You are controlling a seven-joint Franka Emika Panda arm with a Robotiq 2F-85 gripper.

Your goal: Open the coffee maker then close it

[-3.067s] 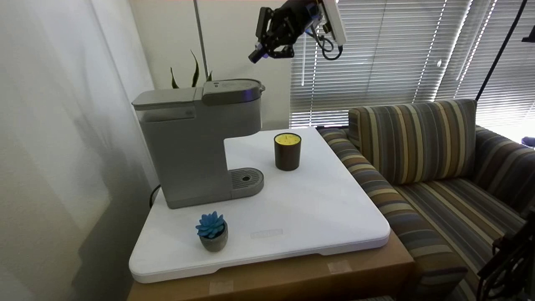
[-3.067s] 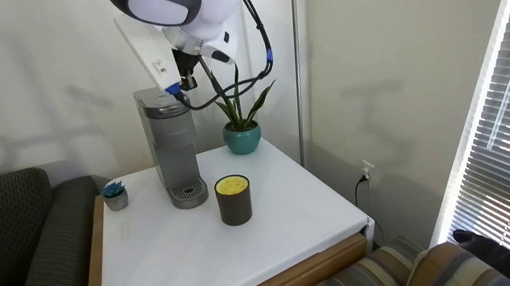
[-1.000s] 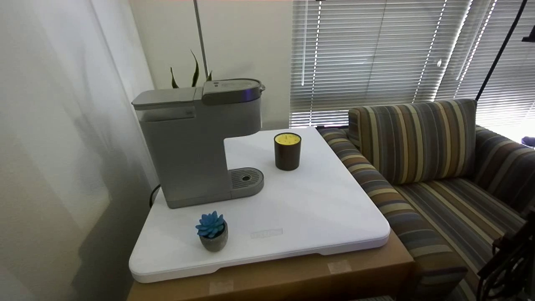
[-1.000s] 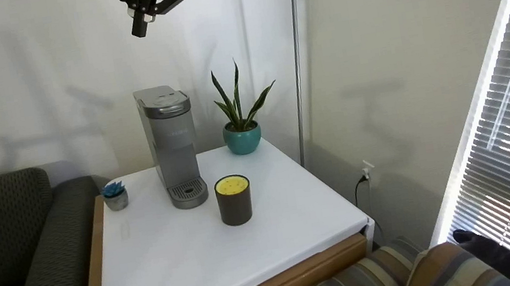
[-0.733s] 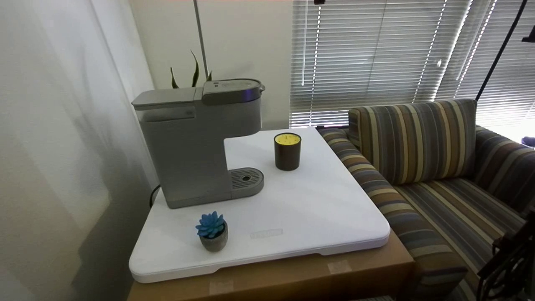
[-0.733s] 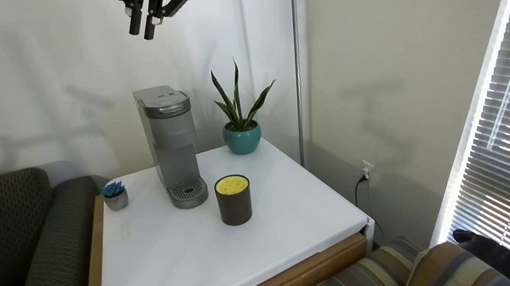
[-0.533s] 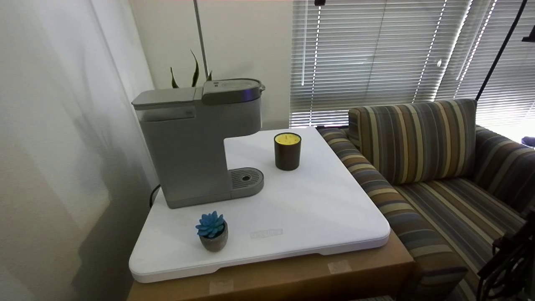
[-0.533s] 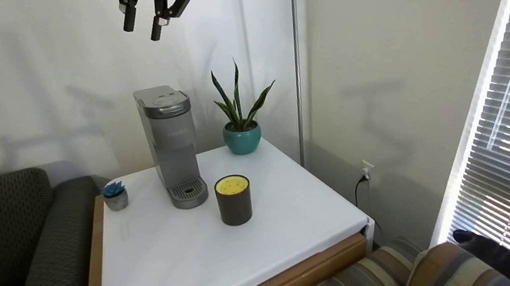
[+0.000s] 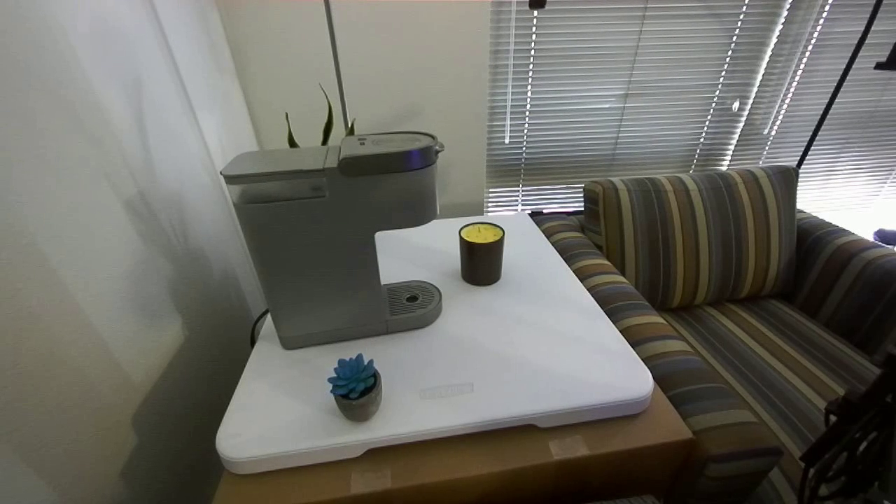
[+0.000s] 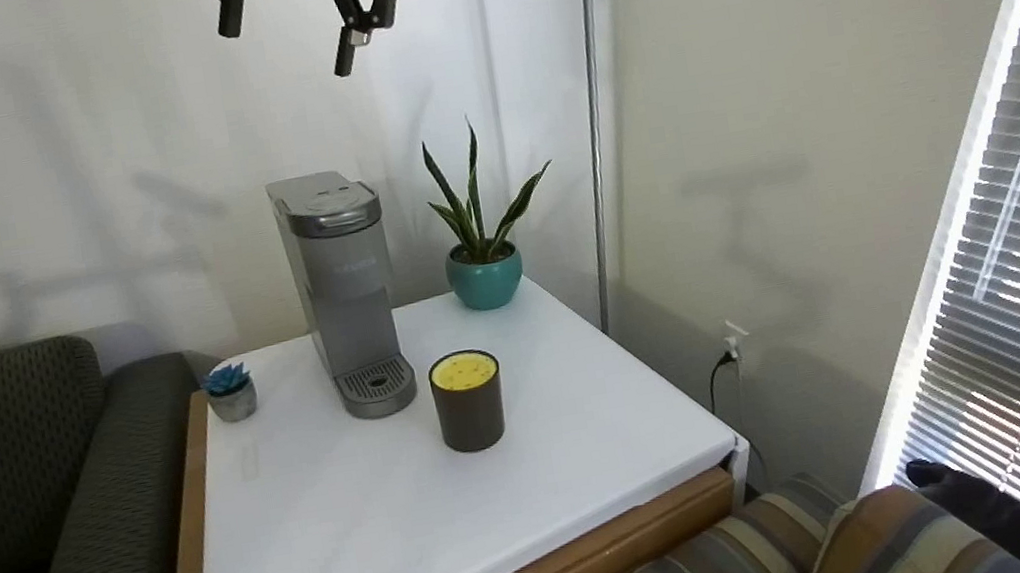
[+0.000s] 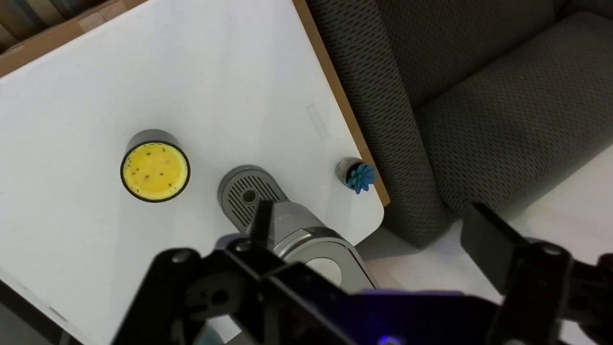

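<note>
The grey coffee maker (image 9: pixel 329 273) (image 10: pixel 351 290) stands upright on a white table (image 9: pixel 518 350) (image 10: pixel 346 543). Its top lid (image 9: pixel 388 145) (image 10: pixel 332 202) is down, with a shiny handle at the front. High above the machine my gripper (image 10: pixel 288 45) (image 11: pixel 369 215) hangs open, its black fingers spread wide with nothing between them. In an exterior view only one dark fingertip (image 9: pixel 537 3) shows at the top edge. From the wrist view the coffee maker (image 11: pixel 330 239) lies below the jaws, partly hidden by a finger and the gripper's body.
A dark cup (image 9: pixel 481 264) (image 10: pixel 471 419) with a yellow top stands in front of the machine's drip base. A small blue succulent (image 9: pixel 355 388) sits beside it, and a teal-potted plant (image 10: pixel 485 277) behind. A metal pole (image 10: pixel 593 112), a striped armchair (image 9: pixel 693 245) and a dark sofa (image 10: pixel 1 464) border the table.
Three seconds ago the gripper was lower in an exterior view; the arm has since moved and swung round. Over the last second the shut fingers have spread wide. The coffee maker has not moved.
</note>
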